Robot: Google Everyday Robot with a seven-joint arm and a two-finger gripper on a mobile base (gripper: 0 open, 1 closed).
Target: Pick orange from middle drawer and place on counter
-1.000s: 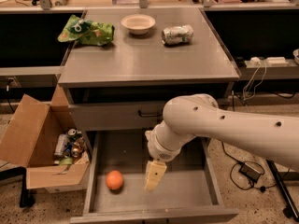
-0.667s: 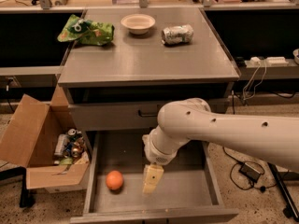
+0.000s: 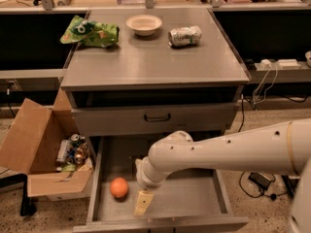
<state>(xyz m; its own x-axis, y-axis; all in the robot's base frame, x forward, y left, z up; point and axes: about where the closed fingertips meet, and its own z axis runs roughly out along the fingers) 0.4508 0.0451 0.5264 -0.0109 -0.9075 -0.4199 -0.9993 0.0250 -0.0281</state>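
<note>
Lying on the floor of the open middle drawer (image 3: 194,198), the orange (image 3: 119,187) sits near its left wall. Just right of the orange hangs the gripper (image 3: 142,204), not touching it; spread or closed, I cannot tell.

White arm (image 3: 228,149) bent fwd; gripper (image 3: 142,204) low, pointing down.

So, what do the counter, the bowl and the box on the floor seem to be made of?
The counter: gray metal by its look, with a dull sheen. The bowl: cream, matte, plastic or ceramic perhaps. The box: brown cardboard, bent flaps. The gripper hangs in the middle drawer, beside the orange.
</note>
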